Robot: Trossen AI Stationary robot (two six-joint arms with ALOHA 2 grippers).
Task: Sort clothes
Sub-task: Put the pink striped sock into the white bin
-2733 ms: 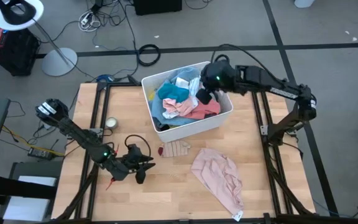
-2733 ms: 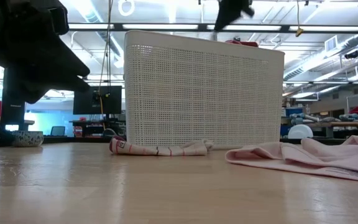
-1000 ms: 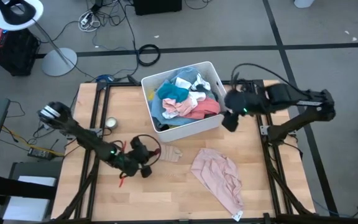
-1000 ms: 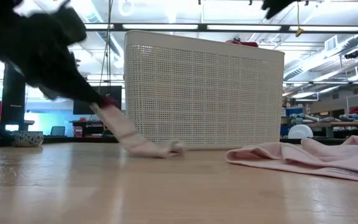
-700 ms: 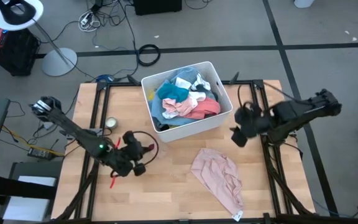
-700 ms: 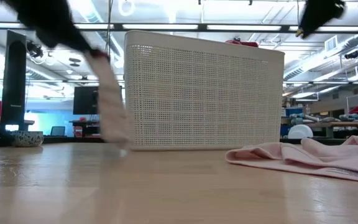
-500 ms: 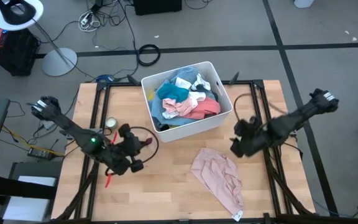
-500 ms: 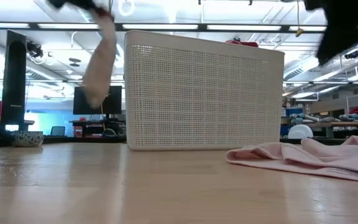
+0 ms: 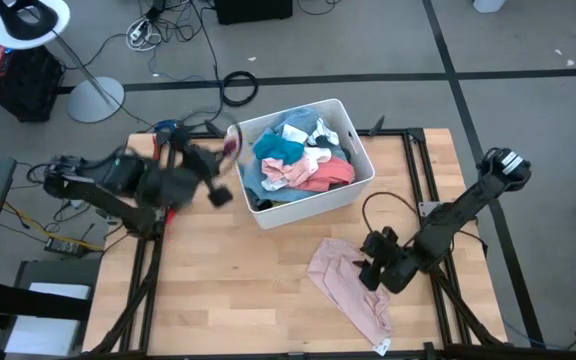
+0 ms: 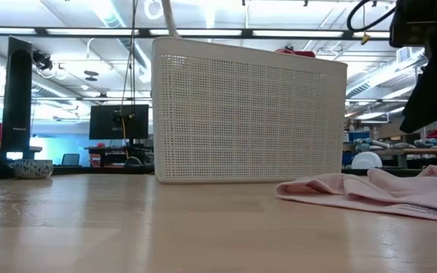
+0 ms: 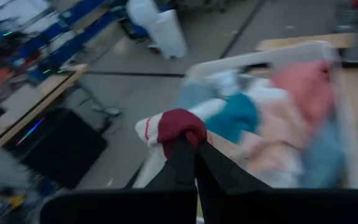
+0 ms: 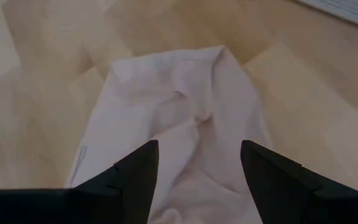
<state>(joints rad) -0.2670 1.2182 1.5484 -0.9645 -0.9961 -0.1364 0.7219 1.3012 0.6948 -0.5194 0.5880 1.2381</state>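
Change of state: the small striped sock (image 11: 174,126), which lay flat on the surface (image 9: 258,300) at the 6 o'clock side of the white bin (image 9: 364,188) a few seconds ago, is no longer there. The left end effector (image 9: 230,150) has lifted it and carried it up and toward 12 o'clock, and now sits at the bin's 9 o'clock rim. Over the same interval the right arm has left the bin and swung down toward 5 o'clock, arriving over the pink garment (image 9: 353,290).

Meaning for the task: judged from these positions, one item is about to be delivered to the bin, and the pink garment is the next item targeted. Both remain unsorted at this moment.

Left end effector: fully closed, with the sock's maroon cuff pinched between the finger tips. The sock is held clear of the surface. In the left wrist view, the bin's contents (teal, pink and white clothes (image 11: 272,124)) lie directly ahead.

Right end effector (image 12: 194,165): fingers about half open, holding nothing. It hovers directly above the crumpled middle of the pink garment, one finger on each side of a raised fold. Contact with the cloth cannot be confirmed.

Location of remaining clothes: piled in the bin at the 12 o'clock half of the surface; pink garment at 5 o'clock.
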